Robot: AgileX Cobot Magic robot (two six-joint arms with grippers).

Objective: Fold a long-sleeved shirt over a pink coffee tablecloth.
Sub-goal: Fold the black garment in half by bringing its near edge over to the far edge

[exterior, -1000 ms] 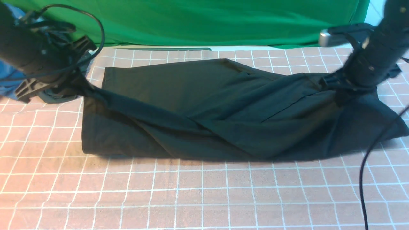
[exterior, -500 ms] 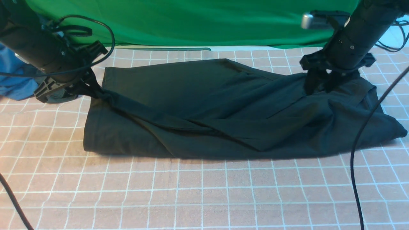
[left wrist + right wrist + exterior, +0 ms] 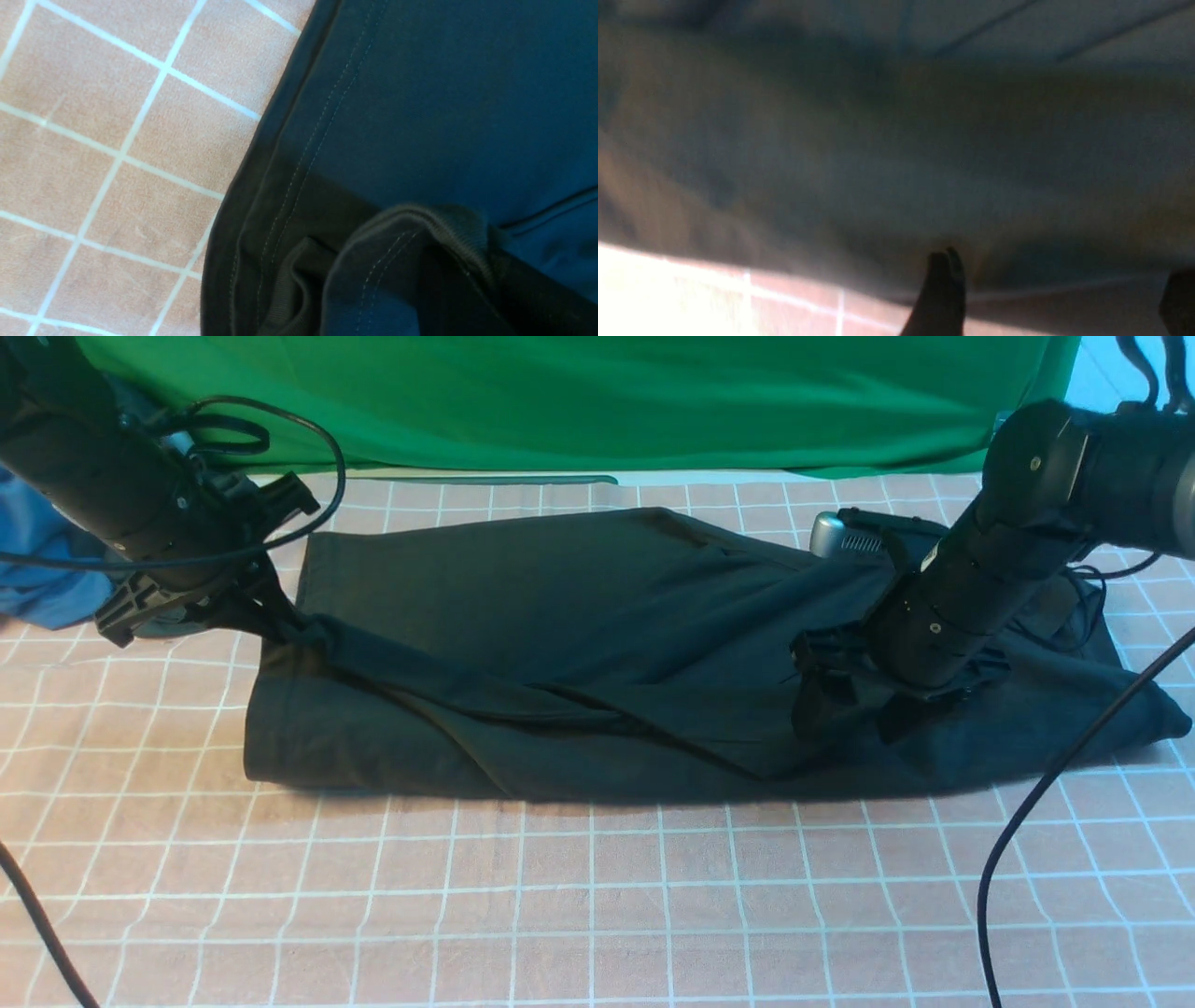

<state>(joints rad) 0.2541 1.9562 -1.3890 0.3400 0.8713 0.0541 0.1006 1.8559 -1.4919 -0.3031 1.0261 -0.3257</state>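
The left claw [image 3: 275, 616] is pressed together on a bunch of fabric at the left end of the long-sleeved shirt [image 3: 579, 616]. From this pinch a tight ridge of cloth runs slanting toward the middle of the garment. In the left wrist view the stitched hem [image 3: 285, 154] of the shirt lies on the squares, with a ribbed edge [image 3: 439, 224] folded up just beside it. The right claw [image 3: 851, 711] is spread wide and grips nothing, its two fingers [image 3: 810, 707] pointing down over the right part of the shirt. Whether they touch the fabric I cannot tell, and the right wrist view is too blurred to help. The shirt is black, folded to a long band, and lies across the far half of the tabletop, from near the left edge to near the right edge. Under it the pink coffee tablecloth [image 3: 597, 896] with white grid lines covers the tabletop. Along the far edge hangs a green cloth [image 3: 597, 401], a blue garment [image 3: 42, 588] is at the far left corner, and a black cable [image 3: 1036, 821] crosses the near right corner.
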